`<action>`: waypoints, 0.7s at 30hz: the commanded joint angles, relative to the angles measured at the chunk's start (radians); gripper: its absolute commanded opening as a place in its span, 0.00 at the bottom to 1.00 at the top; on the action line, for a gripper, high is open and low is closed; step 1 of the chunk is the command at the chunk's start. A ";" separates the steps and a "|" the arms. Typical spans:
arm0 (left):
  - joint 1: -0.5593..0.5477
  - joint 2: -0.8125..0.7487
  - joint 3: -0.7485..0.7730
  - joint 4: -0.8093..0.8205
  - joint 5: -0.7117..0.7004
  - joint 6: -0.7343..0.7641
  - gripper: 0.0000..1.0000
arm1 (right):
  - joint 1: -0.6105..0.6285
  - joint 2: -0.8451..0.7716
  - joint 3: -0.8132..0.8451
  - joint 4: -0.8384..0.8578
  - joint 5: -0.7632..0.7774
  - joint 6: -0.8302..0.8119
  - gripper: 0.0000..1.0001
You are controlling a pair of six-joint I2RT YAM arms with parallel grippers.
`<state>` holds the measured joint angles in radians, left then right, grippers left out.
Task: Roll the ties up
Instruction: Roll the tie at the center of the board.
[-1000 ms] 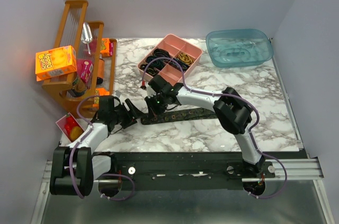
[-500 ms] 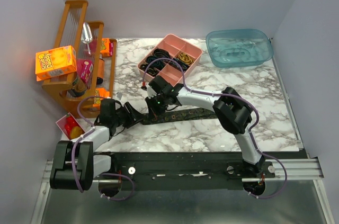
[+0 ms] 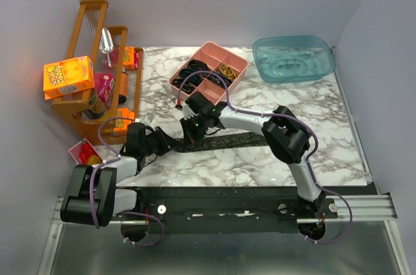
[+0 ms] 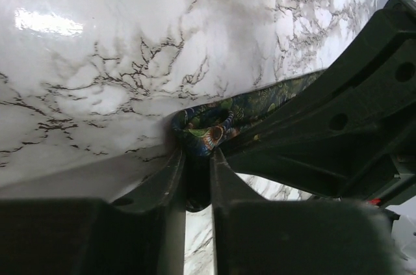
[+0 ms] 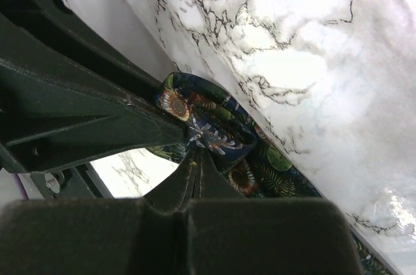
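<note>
left gripper (image 4: 195,163) and right gripper (image 5: 195,155) both clamp the folded end of the tie (image 3: 229,142), which lies stretched along the marble worktop (image 3: 312,116) toward its near edge, left of centre.

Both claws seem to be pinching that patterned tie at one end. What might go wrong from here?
1. The left gripper pinches only a small fold of the tie; it may slip out and unroll.
2. The right gripper grips right beside it, so the two could bump.
3. The long loose length on the marble table might drag askew, giving a lopsided roll.
</note>
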<state>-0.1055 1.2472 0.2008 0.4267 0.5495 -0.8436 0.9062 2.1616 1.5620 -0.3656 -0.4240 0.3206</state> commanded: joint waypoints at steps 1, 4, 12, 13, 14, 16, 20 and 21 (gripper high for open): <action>-0.039 -0.035 0.026 -0.054 -0.005 -0.008 0.11 | -0.003 0.010 -0.023 -0.029 0.025 -0.012 0.01; -0.052 -0.052 0.052 -0.112 -0.020 0.014 0.03 | -0.004 0.003 -0.019 -0.027 0.027 -0.012 0.01; -0.126 -0.081 0.164 -0.342 -0.149 0.110 0.00 | -0.004 0.004 -0.022 -0.027 0.033 -0.014 0.01; -0.134 -0.086 0.172 -0.371 -0.160 0.113 0.00 | -0.003 0.004 -0.023 -0.029 0.034 -0.014 0.01; -0.140 -0.088 0.180 -0.388 -0.171 0.120 0.00 | -0.004 0.004 -0.025 -0.027 0.036 -0.014 0.01; -0.160 -0.088 0.206 -0.425 -0.203 0.130 0.00 | -0.003 0.004 -0.026 -0.029 0.039 -0.015 0.01; -0.172 -0.080 0.235 -0.474 -0.226 0.140 0.00 | -0.004 -0.005 -0.031 -0.030 0.047 -0.017 0.01; -0.177 -0.081 0.244 -0.483 -0.232 0.143 0.00 | -0.004 -0.005 -0.033 -0.030 0.047 -0.018 0.01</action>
<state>-0.2581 1.1835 0.3985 0.0238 0.3344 -0.7235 0.9012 2.1578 1.5604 -0.3721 -0.4271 0.3202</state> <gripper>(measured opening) 0.251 0.011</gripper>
